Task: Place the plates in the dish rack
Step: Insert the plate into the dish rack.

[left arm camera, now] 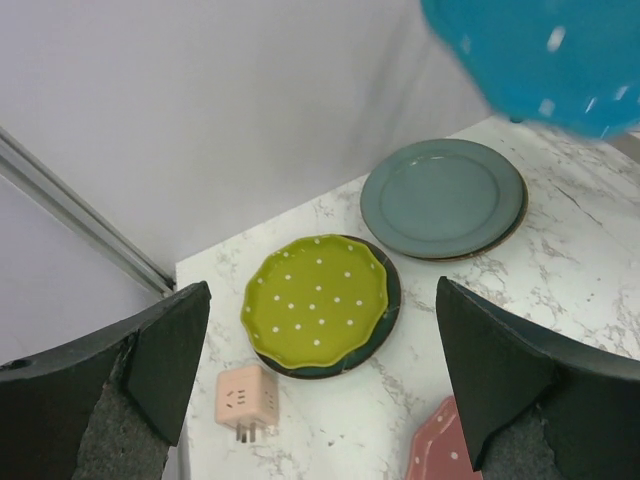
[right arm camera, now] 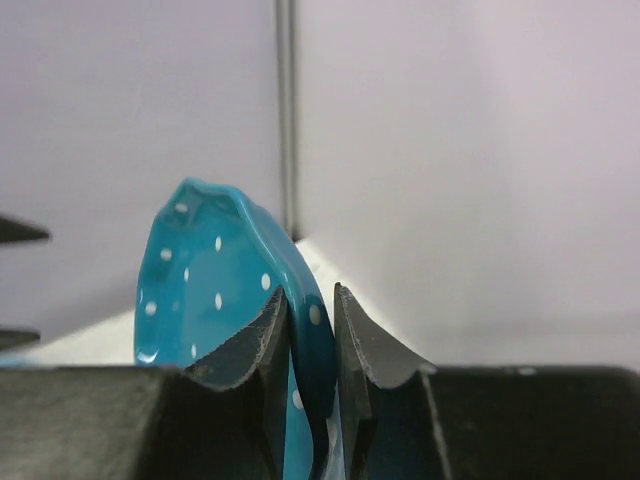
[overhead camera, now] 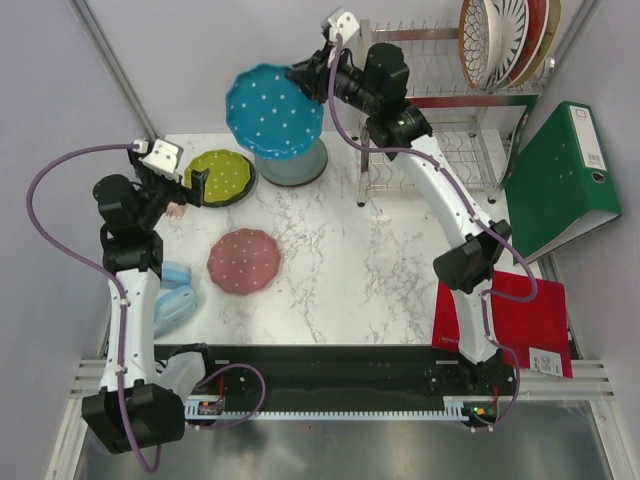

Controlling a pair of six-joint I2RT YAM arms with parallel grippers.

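Note:
My right gripper (overhead camera: 305, 75) is shut on the rim of a teal plate with white dots (overhead camera: 271, 111), held tilted in the air above the grey-blue plate (overhead camera: 300, 165); in the right wrist view the teal plate (right arm camera: 215, 285) sits between the fingers (right arm camera: 365, 345). My left gripper (overhead camera: 193, 185) is open and empty, above the lime dotted plate (overhead camera: 220, 176), which lies on a darker plate (left arm camera: 385, 310). A pink dotted plate (overhead camera: 244, 260) lies mid-table. The dish rack (overhead camera: 440, 100) stands at the back right with several plates (overhead camera: 505, 40) upright on its top tier.
A small pink cube (left arm camera: 245, 400) lies near the lime plate. A green binder (overhead camera: 565, 180) stands right of the rack. A red folder (overhead camera: 520, 320) lies at the front right. Light blue objects (overhead camera: 172, 295) lie at the left edge.

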